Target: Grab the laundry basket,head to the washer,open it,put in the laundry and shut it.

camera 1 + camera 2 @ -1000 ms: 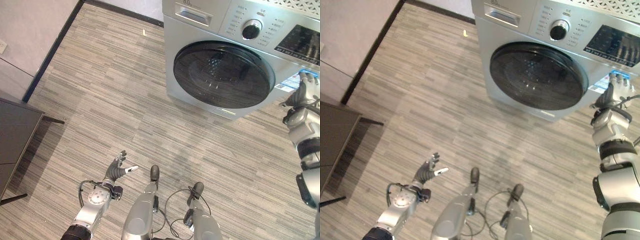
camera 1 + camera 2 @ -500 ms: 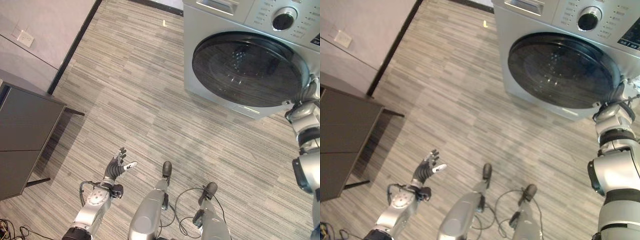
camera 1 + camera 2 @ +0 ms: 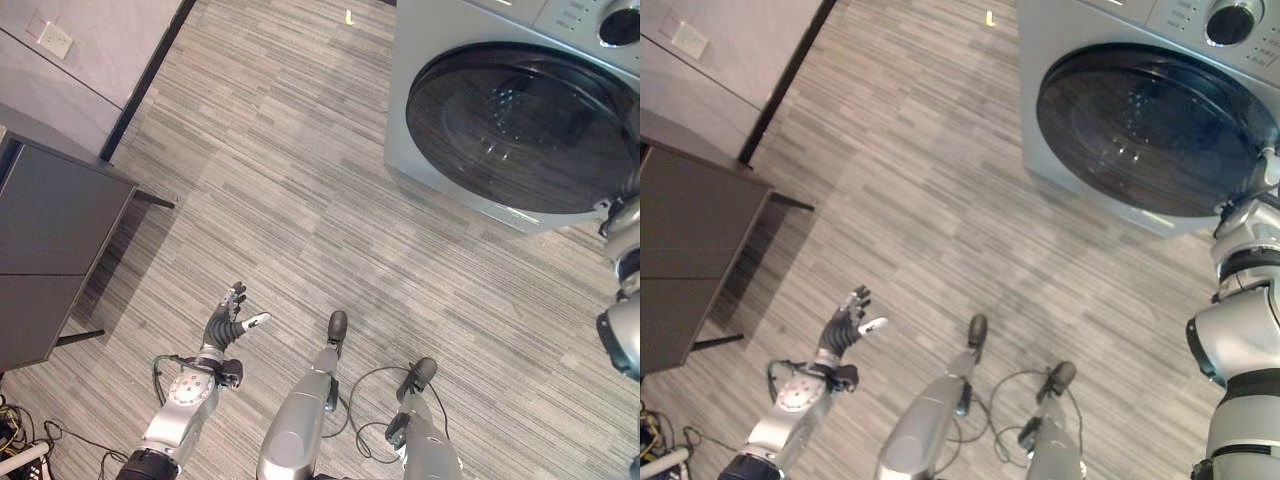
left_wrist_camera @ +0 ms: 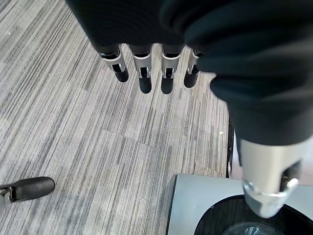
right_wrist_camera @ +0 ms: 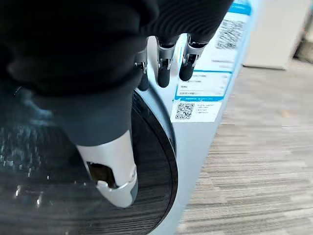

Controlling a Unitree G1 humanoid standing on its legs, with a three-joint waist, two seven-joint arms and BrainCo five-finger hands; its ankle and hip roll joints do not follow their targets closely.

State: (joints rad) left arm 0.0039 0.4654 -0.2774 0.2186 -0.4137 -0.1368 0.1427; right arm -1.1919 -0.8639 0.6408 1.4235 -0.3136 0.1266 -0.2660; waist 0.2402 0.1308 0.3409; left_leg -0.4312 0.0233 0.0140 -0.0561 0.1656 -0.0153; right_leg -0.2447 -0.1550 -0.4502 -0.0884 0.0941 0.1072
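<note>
Washer (image 3: 520, 130) standing on the striped grey floor (image 3: 300, 200), silver-bodied, its round dark glass door (image 3: 1155, 130) closed flush against the front. Control dial (image 3: 1230, 22) up near the washer's top edge. White label with blue print (image 5: 208, 81) stuck on the front panel just beside the door's rim.

Right hand (image 5: 110, 161) raised at the door's right-hand edge, thumb laid over the dark glass, fingers (image 5: 188, 61) reaching past the rim toward the label; relaxed rather than clenched, nothing grasped, contact with the rim not clear.

Left hand (image 3: 228, 325) low over bare floor, well apart from the washer, fingers (image 4: 142, 76) straight and spread, thumb out to the side, released and holding nothing.

Dark cabinet (image 3: 50, 250) on thin legs at the floor's left side, against a pale wall with a white socket plate (image 3: 54, 40). Small yellowish scrap (image 3: 348, 16) lying on the floor near the washer's far left corner.
</note>
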